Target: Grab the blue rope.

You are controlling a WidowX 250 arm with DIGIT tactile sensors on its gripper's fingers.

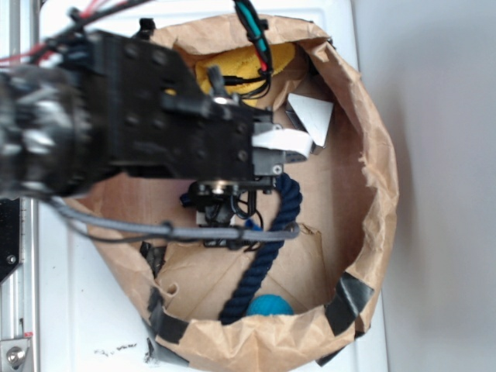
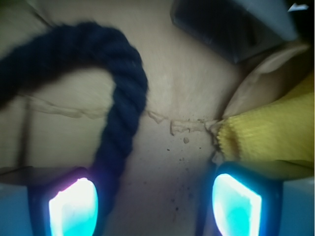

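Note:
The blue rope (image 2: pixel 120 113) is thick, dark navy and twisted. In the wrist view it arcs in from the left and bends down in a hook. Its lower stretch runs just inside my left fingertip (image 2: pixel 74 206). My gripper (image 2: pixel 155 209) is open, its jaws wide apart, with bare brown paper between them beside the rope. From the exterior view the rope (image 1: pixel 267 252) lies on the paper floor of the bag, running from under my gripper (image 1: pixel 225 211) toward the near rim. The arm hides the rope's upper end there.
A brown paper bag (image 1: pixel 380 194) with a rolled rim and black tape patches holds everything. A yellow cloth (image 2: pixel 270 132) lies just beyond my right finger. A small bright blue ball (image 1: pixel 270 304) sits at the near rim. A grey robot cable (image 1: pixel 194 230) crosses below the arm.

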